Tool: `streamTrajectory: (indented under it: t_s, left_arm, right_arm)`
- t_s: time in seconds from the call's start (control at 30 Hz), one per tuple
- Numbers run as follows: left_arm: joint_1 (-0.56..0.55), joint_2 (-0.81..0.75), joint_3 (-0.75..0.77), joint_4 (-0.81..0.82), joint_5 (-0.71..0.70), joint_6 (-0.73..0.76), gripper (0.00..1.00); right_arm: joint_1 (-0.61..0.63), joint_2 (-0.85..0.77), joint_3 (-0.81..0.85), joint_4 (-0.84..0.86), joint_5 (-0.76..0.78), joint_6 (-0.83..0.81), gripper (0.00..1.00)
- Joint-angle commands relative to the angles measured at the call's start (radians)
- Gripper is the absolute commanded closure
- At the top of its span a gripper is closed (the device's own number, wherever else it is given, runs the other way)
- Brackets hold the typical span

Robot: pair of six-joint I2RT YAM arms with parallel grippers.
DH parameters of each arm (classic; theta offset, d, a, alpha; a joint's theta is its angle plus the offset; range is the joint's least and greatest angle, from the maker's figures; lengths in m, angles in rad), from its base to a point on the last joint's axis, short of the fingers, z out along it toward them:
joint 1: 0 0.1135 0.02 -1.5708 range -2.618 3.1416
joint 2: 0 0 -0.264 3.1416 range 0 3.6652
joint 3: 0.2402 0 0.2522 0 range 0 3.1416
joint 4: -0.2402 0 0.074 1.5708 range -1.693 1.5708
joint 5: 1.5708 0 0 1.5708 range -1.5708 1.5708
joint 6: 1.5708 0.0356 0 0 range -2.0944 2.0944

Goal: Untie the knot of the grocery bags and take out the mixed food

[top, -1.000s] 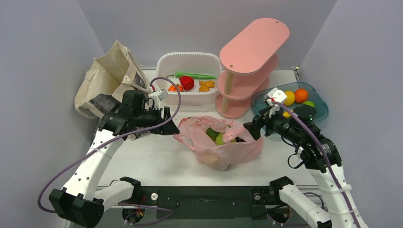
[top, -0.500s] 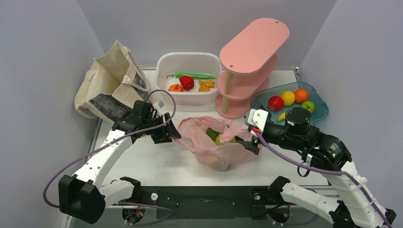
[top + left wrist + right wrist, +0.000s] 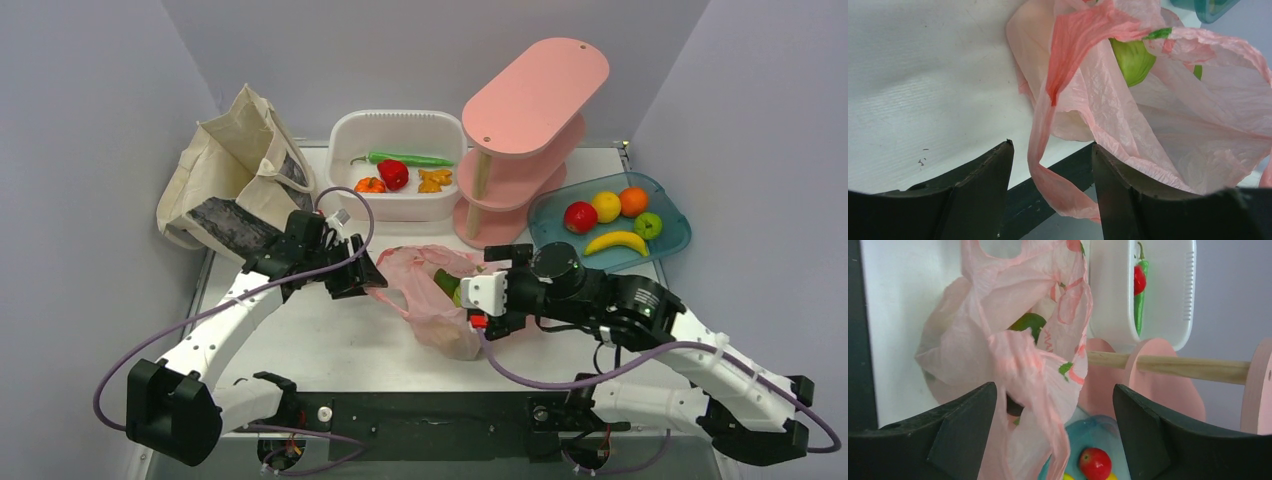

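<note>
Crinkly translucent plastic bag (image 3: 441, 326), matt white table (image 3: 330, 332)

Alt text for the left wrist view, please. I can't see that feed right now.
A loose handle of the pink bag hangs between the fingers of the open left gripper, touching neither. Beyond it the bag lies open on the white table, a green vegetable showing at its mouth.

The pink bag (image 3: 440, 318) veils nearly all it holds. Only 1 green round vegetable (image 3: 1133, 60) shows at the mouth, and a smaller green patch (image 3: 1197, 71) under the film cannot be named. Its handle strip (image 3: 1048, 125) runs down between the fingers (image 3: 1128, 200) of the left gripper (image 3: 1052, 145), and its end slips behind 1 of them. The canvas tote (image 3: 225, 170), at the worktop's far left corner, hides its inside. The orange bits (image 3: 435, 180) in the white tub (image 3: 400, 208) are too small to name.
</note>
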Motion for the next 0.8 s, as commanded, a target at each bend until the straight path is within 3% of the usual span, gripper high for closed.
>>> streamTrajectory:
  t_s: [0.0, 0.07, 0.1, 0.13, 0.2, 0.23, 0.27, 0.3, 0.4, 0.53, 0.63, 0.77]
  left_arm:
    - [-0.044, -0.014, -0.009, 0.055, -0.040, 0.033, 0.43]
    - [-0.039, -0.005, -0.027, 0.054, -0.086, 0.040, 0.43]
    - [-0.025, -0.002, -0.032, 0.053, -0.099, 0.046, 0.43]
    - [-0.017, 0.003, -0.042, 0.058, -0.106, 0.050, 0.43]
    - [0.006, 0.004, -0.043, 0.068, -0.085, 0.072, 0.67]
    - [0.015, 0.004, -0.022, 0.051, -0.081, 0.099, 0.89]
    - [0.018, 0.000, -0.008, 0.038, -0.093, 0.132, 0.96]
    - [0.025, -0.007, 0.031, 0.006, -0.104, 0.154, 1.00]
    - [0.034, -0.081, 0.108, -0.027, -0.156, 0.272, 1.00]
    - [0.036, -0.175, 0.245, -0.058, -0.201, 0.412, 1.00]
    - [0.037, -0.204, 0.375, -0.105, -0.239, 0.517, 1.00]
    - [0.055, -0.231, 0.469, -0.153, -0.355, 0.650, 1.00]
  right_arm:
    - [0.023, 0.067, -0.006, 0.179, 0.221, -0.016, 0.20]
    - [0.022, 0.096, 0.013, 0.196, 0.255, 0.036, 0.28]
    - [0.021, 0.100, 0.017, 0.198, 0.270, 0.073, 0.41]
    - [0.018, 0.104, 0.017, 0.199, 0.275, 0.092, 0.48]
    - [0.000, 0.091, 0.008, 0.200, 0.281, 0.145, 0.74]
    - [-0.031, 0.083, 0.008, 0.209, 0.279, 0.193, 0.80]
    - [-0.096, 0.066, 0.014, 0.216, 0.274, 0.228, 0.93]
    - [-0.141, 0.057, 0.022, 0.235, 0.238, 0.313, 0.98]
    - [-0.407, -0.009, 0.057, 0.266, 0.077, 0.460, 1.00]
    - [-0.610, -0.084, 0.068, 0.302, -0.109, 0.657, 1.00]
    - [-0.661, -0.118, 0.086, 0.317, -0.128, 0.740, 1.00]
    - [-0.674, -0.169, 0.092, 0.325, -0.015, 0.842, 1.00]
